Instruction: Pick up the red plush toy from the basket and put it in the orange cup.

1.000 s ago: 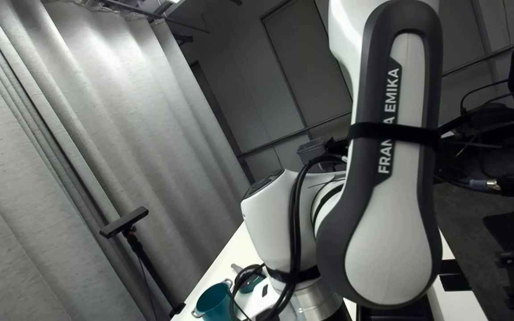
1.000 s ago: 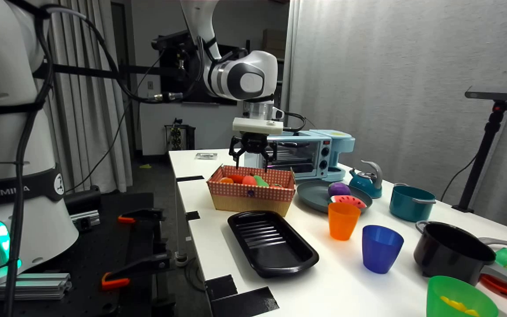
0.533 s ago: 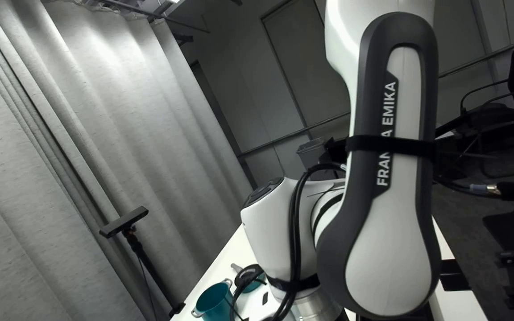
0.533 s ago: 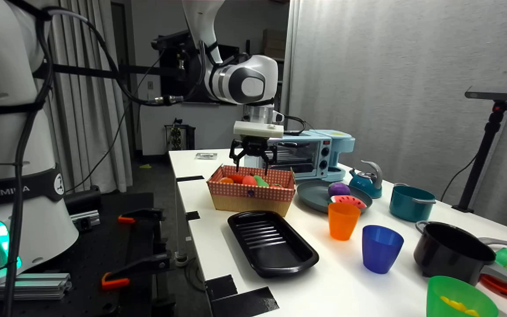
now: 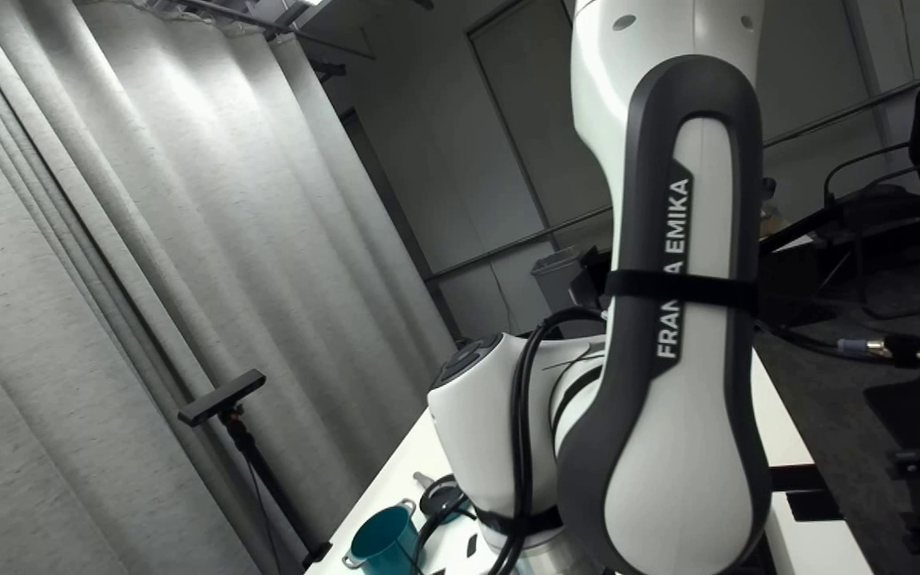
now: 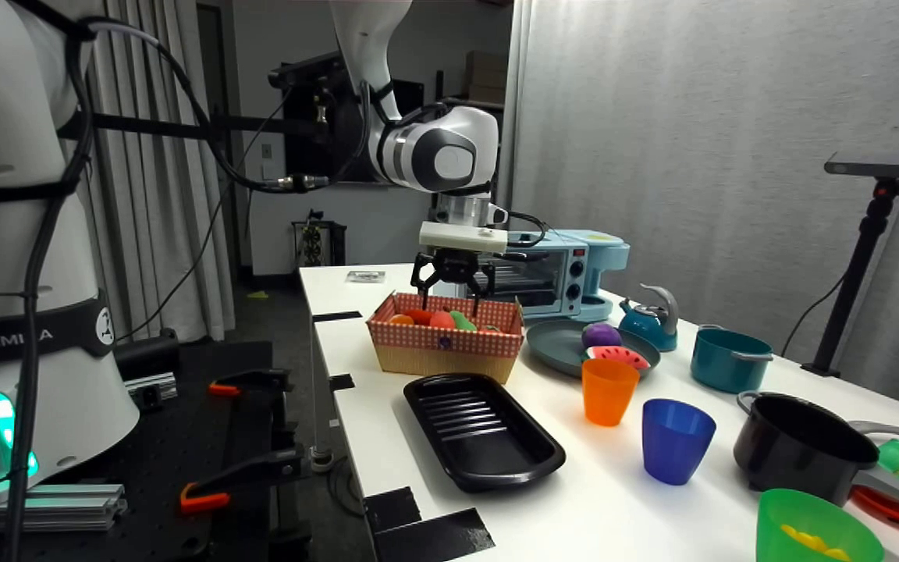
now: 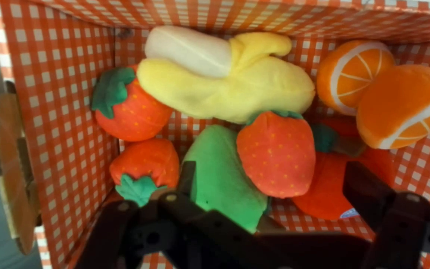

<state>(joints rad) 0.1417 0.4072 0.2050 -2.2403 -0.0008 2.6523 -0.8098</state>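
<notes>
The basket has red-checked walls and holds several plush toys. In the wrist view, a red strawberry toy lies on top near the middle. A plain red toy lies partly under it; more red toys lie at the left. I cannot tell which one the task names. My gripper is open and empty, pointing down, its fingertips either side of the strawberry and apart from it. In an exterior view, the gripper is over the basket's opening. The orange cup stands upright on the table.
A green toy lies beside the strawberry; a banana and oranges are behind. A black tray, blue cup, grey plate with toys, and toaster oven stand around the basket. A teal pot also shows.
The arm has come down a little, and in an exterior view the gripper has moved slightly right and lower towards the toys. It has stayed open. The basket and cups have not moved.
</notes>
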